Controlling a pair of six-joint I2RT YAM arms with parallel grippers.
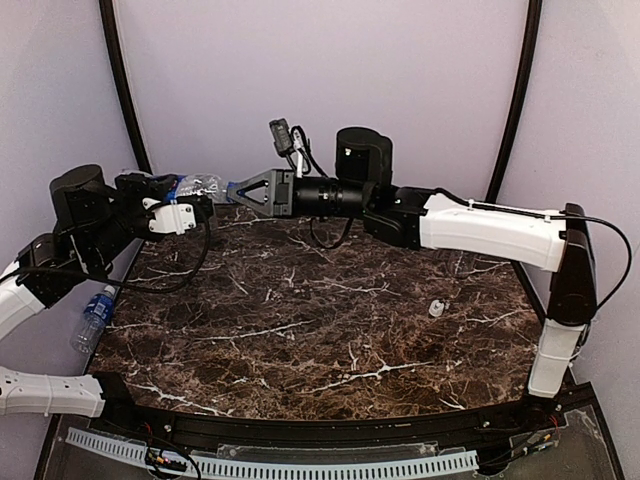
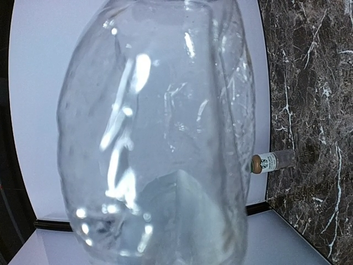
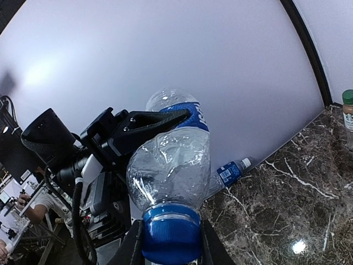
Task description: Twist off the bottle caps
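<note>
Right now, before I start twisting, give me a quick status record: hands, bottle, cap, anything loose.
left hand: shut on held bottle, sideways above the table's far left
right hand: shut on blue cap
blue cap: on the held bottle
white cap: loose on table, right side
second bottle: lying past table's left edge, capped

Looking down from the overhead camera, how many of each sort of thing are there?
Robot arms: 2, the left arm and the right arm
Blue-labelled bottles: 2, the held bottle and the lying bottle
Loose caps: 1, the white cap
Total: 5
</note>
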